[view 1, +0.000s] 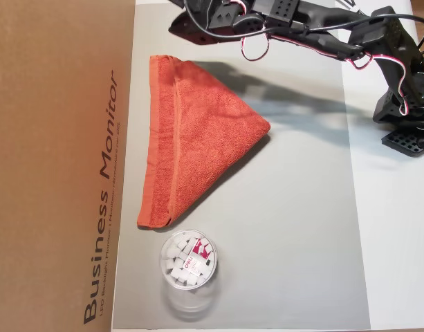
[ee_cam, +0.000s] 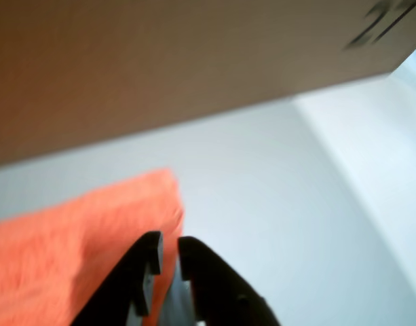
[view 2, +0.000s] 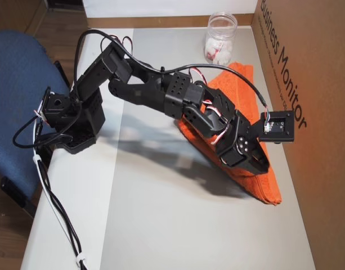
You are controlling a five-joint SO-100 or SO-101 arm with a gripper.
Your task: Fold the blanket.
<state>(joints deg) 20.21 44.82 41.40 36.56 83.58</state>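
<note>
The orange-red blanket [view 1: 198, 131] lies folded into a triangle on the grey mat [view 1: 288, 228], its long hemmed edge along the cardboard box. My gripper [view 1: 178, 29] hovers just past the blanket's far corner in that overhead view. In the other overhead view the gripper [view 2: 262, 167] hangs over the blanket [view 2: 240, 79] near the box. In the wrist view the two black fingers [ee_cam: 143, 272] stand almost together, and the gripper [ee_cam: 169, 248] holds nothing. The blanket's corner [ee_cam: 72, 258] lies just under and left of them.
A cardboard box [view 1: 52, 166] walls off one side of the mat. A clear jar [view 1: 189, 259] of white pieces stands beside the blanket's other pointed end. The arm's base [view 2: 76, 126] sits at the table edge by a blue chair [view 2: 14, 84].
</note>
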